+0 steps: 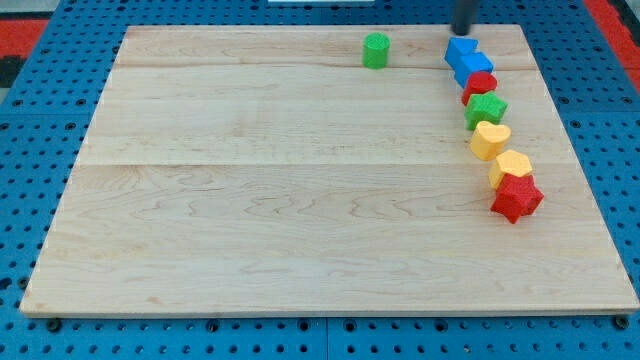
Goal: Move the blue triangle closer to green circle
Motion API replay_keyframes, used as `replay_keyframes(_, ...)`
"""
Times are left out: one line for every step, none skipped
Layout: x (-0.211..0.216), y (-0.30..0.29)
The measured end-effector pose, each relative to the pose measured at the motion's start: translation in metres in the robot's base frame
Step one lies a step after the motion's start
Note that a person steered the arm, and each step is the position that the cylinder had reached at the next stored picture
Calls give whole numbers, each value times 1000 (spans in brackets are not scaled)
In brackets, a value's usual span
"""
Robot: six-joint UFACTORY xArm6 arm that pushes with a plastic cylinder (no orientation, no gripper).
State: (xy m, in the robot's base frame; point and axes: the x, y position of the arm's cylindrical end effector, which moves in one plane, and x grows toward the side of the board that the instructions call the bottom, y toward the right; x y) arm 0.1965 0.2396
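Note:
The green circle (375,50) stands near the top edge of the wooden board (250,200), a little right of centre. The blue triangle (460,48) lies to its right, at the top of a curved line of blocks. My tip (463,32) is at the view's top, just above the blue triangle and touching or nearly touching its upper edge. The rod runs out of the view's top.
Below the blue triangle, the line runs down the right side: a blue block (474,68), a red block (481,86), a green star (486,109), a yellow heart (490,140), a yellow hexagon (511,166), a red star (516,197).

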Motion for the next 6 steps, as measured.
replay_keyframes(35, 29)
replay_keyframes(54, -9)
replay_keyframes(54, -68)
replay_keyframes(56, -110)
replay_keyframes(34, -105)
replay_keyframes(25, -120)
